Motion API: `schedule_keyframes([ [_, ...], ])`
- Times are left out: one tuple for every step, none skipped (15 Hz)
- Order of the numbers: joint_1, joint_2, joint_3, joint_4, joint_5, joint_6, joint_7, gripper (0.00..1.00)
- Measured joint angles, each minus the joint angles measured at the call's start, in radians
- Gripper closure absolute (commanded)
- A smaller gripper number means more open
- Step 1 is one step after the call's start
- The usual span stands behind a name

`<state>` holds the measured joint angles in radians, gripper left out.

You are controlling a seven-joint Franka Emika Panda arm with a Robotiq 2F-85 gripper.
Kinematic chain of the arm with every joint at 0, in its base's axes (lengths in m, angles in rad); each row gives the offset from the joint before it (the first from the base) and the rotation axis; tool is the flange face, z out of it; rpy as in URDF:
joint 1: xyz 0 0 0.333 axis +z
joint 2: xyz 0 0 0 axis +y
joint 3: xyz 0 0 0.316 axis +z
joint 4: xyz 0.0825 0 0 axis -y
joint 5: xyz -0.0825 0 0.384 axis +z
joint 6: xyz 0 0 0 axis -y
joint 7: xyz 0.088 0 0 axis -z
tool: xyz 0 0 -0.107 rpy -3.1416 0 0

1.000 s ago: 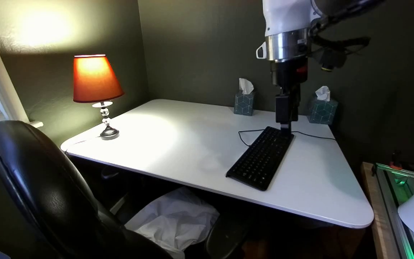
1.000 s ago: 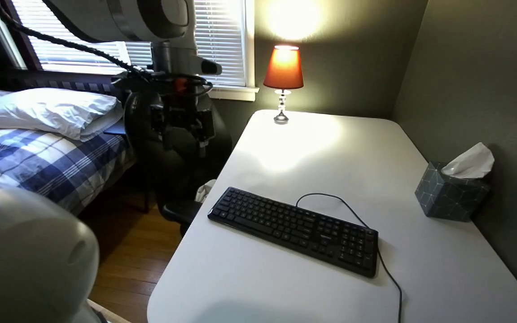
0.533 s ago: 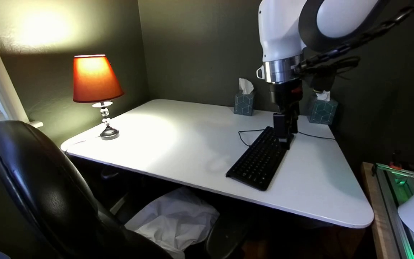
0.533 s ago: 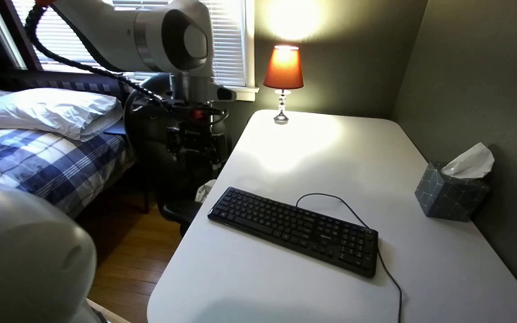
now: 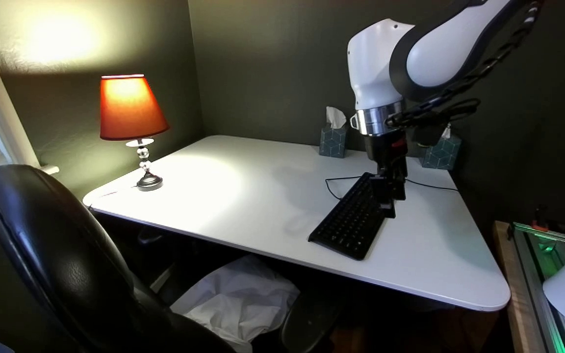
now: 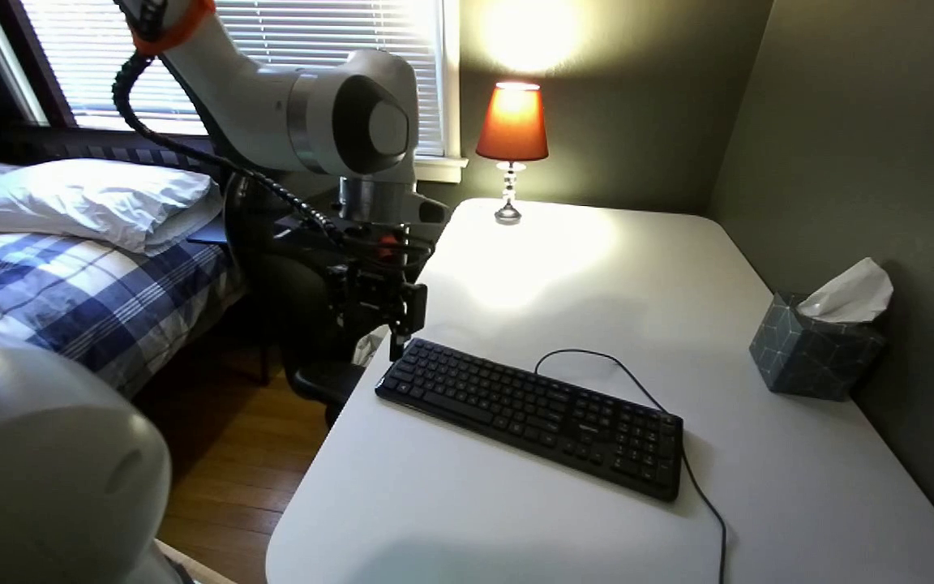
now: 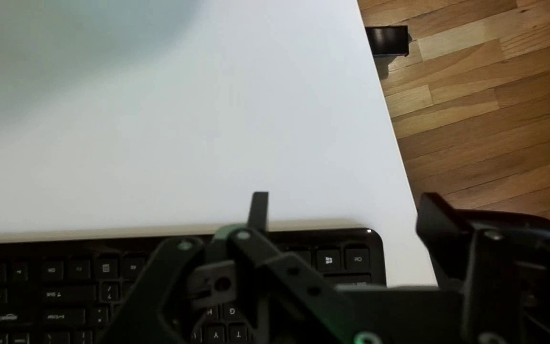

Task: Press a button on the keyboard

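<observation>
A flat black rectangular keyboard (image 6: 528,414) lies on a white round-cornered desk (image 6: 548,519), a black two-fingered gripper (image 7: 344,212) near one end, jaws spread wide — so a lowered fingertip (image 7: 258,210) could miss or strike several dark keys (image 7: 328,259) — while a thin black cable (image 6: 572,350) shows in both exterior views, not the wrist view.

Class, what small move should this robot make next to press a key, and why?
Probably shift the black two-fingered claw inward over the black rectangular keyboard before lowering: in the wrist view, one fingertip shows past the keyboard's front edge, against the smooth white tabletop, so descending straight might miss.
</observation>
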<state>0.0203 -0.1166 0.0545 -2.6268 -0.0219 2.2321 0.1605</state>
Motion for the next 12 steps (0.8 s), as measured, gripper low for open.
schedule_keyframes([
  [0.000, 0.013, -0.003, 0.000, 0.000, 0.011, -0.003, 0.58],
  [-0.001, 0.025, -0.006, 0.000, 0.000, 0.021, -0.007, 0.66],
  [-0.001, 0.037, -0.008, 0.000, 0.000, 0.028, -0.010, 0.73],
  [-0.001, 0.049, -0.010, 0.000, 0.001, 0.037, -0.014, 0.81],
  [-0.001, 0.061, -0.012, 0.000, 0.001, 0.047, -0.019, 0.89],
  [-0.001, 0.073, -0.013, 0.000, 0.003, 0.060, -0.027, 0.96],
  [-0.001, 0.084, -0.013, 0.000, 0.004, 0.071, -0.033, 1.00],
  [-0.001, 0.095, -0.013, 0.000, 0.004, 0.086, -0.038, 1.00],
  [-0.001, 0.106, -0.013, 0.001, 0.004, 0.097, -0.044, 1.00],
  [-0.001, 0.117, -0.013, 0.003, 0.004, 0.104, -0.049, 1.00],
  [-0.001, 0.127, -0.013, 0.005, 0.005, 0.109, -0.052, 1.00],
  [-0.001, 0.137, -0.013, 0.008, 0.005, 0.113, -0.056, 0.99],
])
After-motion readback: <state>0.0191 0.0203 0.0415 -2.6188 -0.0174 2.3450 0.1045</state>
